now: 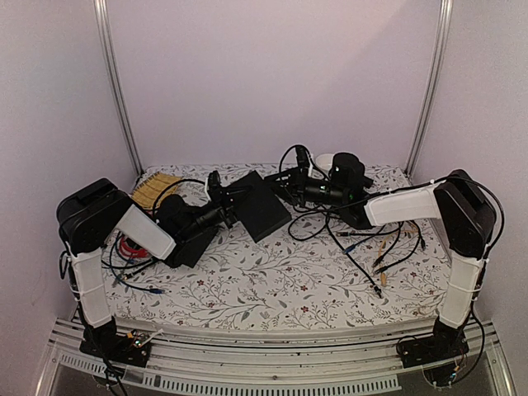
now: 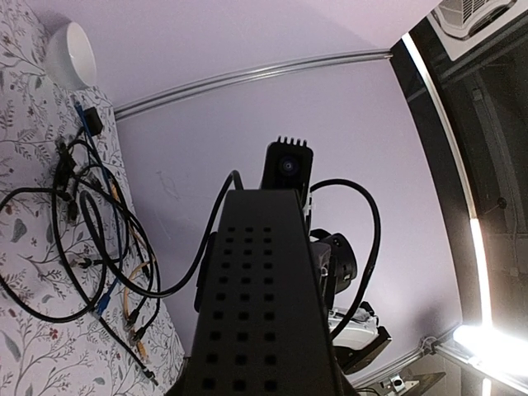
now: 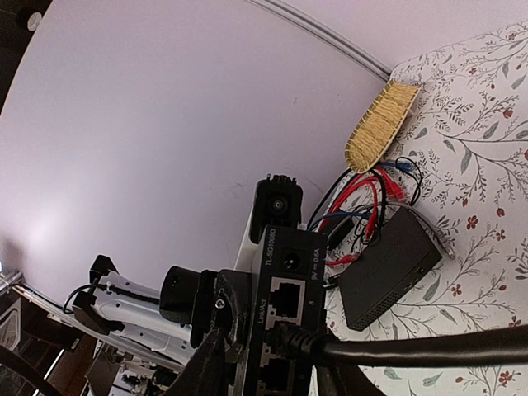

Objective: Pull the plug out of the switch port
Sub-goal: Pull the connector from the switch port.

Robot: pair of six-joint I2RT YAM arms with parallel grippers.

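My left gripper is shut on the switch and holds it above the table. It is a flat black box, and its vented face fills the lower middle of the left wrist view. In the right wrist view its socket edge faces me, with a black plug seated in one port. The plug's thick black cable runs off to the right. My right gripper is at that edge, and its fingers close in on either side of the plug.
A second black box lies on the floral cloth under my left arm. Red and blue cables and a woven basket are at the left. Loose cables lie at the right, with a white bowl at the back.
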